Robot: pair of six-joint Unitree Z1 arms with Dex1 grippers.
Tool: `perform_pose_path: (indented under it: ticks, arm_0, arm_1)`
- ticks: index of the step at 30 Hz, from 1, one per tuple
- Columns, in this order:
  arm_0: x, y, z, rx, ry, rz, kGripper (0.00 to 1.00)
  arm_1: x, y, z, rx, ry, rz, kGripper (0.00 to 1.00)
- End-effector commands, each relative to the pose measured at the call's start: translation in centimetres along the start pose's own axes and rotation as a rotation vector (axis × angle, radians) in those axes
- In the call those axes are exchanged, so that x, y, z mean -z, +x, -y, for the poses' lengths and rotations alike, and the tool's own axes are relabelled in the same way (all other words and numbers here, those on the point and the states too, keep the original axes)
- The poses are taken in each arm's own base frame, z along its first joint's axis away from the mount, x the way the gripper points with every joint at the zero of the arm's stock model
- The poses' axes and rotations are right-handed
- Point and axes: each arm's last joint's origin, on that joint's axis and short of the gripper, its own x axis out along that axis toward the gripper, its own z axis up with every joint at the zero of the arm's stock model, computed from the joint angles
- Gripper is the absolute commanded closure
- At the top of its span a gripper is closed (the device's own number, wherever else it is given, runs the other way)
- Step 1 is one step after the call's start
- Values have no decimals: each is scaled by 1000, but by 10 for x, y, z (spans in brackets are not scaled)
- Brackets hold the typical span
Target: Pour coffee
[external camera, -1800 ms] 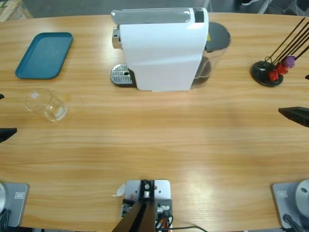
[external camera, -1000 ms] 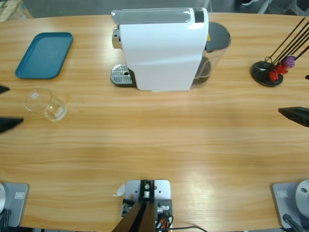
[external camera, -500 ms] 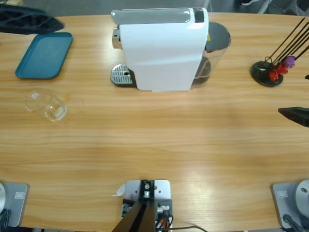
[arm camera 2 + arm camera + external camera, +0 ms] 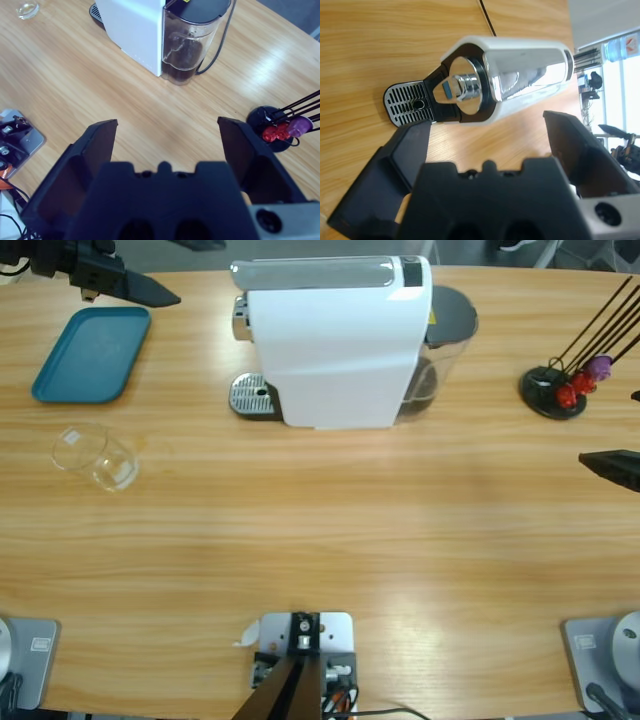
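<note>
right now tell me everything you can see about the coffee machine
The coffee machine is a glossy white plastic box with a silver lever along its top, standing upright at the table's far middle. A perforated metal drip tray juts out under a chrome spout, with no cup on it. A clear, dark-lidded tank sits behind. Nothing touches it.

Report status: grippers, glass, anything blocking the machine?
Left gripper open, empty, facing the coffee machine. Right gripper open, empty. Glass tumbler alone on the table, looks empty. Drip tray unobstructed.

Small clear glass tumbler, upright on the wooden table, well apart from the left gripper
</note>
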Motion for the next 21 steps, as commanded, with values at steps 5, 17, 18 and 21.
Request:
perform_pose_path:
  ticks: [5, 17, 18, 21]
  arm_0:
    - [-21, 36, -10, 18, -185, -50, 107]
    - [-31, 59, -15, 71, -170, -82, 202]
    - [-31, 59, -15, 72, -170, -82, 277]
    - [-33, 57, -14, 78, -168, -75, 317]
  arm_1:
    - [-1, 16, -1, 15, 0, -58, 110]
    - [-2, 20, -2, 11, -1, -70, 110]
    - [-2, 21, -2, 10, -1, -71, 110]
    - [-3, 22, -2, 9, -1, -73, 110]
